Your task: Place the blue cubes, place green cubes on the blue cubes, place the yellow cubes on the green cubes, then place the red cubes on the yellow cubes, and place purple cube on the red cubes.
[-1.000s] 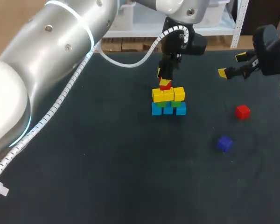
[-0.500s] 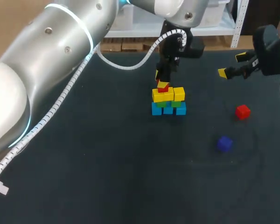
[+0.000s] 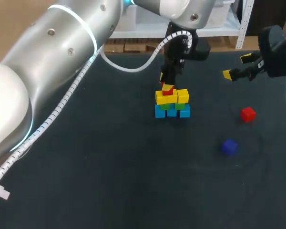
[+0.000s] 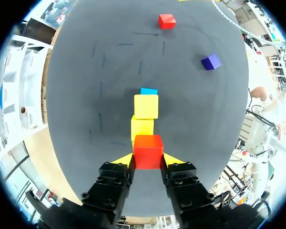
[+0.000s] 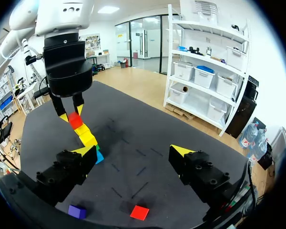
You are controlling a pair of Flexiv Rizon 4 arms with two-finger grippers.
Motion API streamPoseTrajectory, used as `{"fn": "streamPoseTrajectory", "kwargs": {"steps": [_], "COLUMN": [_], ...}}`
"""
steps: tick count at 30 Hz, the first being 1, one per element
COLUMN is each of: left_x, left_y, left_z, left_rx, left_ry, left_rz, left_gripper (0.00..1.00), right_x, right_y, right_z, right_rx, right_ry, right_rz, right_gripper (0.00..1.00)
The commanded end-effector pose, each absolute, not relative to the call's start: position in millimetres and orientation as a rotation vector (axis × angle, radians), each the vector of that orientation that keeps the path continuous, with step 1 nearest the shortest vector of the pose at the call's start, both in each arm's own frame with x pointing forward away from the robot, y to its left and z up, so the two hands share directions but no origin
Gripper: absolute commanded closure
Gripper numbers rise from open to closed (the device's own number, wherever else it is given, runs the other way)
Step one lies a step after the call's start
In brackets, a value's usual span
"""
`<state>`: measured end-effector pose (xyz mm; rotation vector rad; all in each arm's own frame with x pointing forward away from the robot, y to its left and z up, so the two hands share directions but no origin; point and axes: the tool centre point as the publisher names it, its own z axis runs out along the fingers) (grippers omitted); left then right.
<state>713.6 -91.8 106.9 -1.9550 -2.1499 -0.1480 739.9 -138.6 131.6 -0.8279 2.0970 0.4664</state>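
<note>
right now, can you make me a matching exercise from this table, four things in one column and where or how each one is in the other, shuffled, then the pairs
Things
1. gripped red cube
2. loose red cube
3. purple cube
4. right gripper

Places or states
A. on the table, the loose cube nearest the robot
B. open, holding nothing
C. between the left gripper's fingers, over the yellow cubes
D. on the table, farther from the robot than the other loose cube

Pairs: 1-C, 2-D, 3-A, 4-B
</note>
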Motion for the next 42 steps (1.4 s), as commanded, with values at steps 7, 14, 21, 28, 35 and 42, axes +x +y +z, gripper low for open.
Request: {"fn": "streamPoseTrajectory", "kwargs": {"steps": [7, 14, 21, 28, 35, 42], "left_x": [717.6, 715.8, 714.8, 713.8, 713.6, 713.5], "left_y": [-92.6, -92.2, -93.4, -95.0, -96.6, -96.7], "left_z": [106.1, 105.8, 105.6, 104.8, 103.6, 103.3], "left_rx": [-1.940, -1.937, -1.938, -1.938, -1.938, -1.937], "left_ry": [-2.144, -2.147, -2.146, -2.143, -2.143, -2.142], "left_rz": [-0.145, -0.140, -0.134, -0.129, -0.123, -0.129], "left_gripper": [1.00, 0.97, 0.95, 0.84, 0.77, 0.67], "right_x": [740.2, 740.2, 740.2, 740.2, 740.2, 740.2], "right_y": [-139.7, -139.7, -139.7, -139.7, -139.7, -139.7], "right_z": [131.1, 131.1, 131.1, 131.1, 131.1, 131.1], "right_rx": [-0.830, -0.830, -0.830, -0.830, -0.830, -0.830], "right_ry": [2.093, 2.093, 2.093, 2.093, 2.093, 2.093], "right_rz": [0.474, 0.474, 0.474, 0.474, 0.474, 0.474], "right_gripper": [0.00, 0.00, 0.00, 0.00, 0.00, 0.00]}}
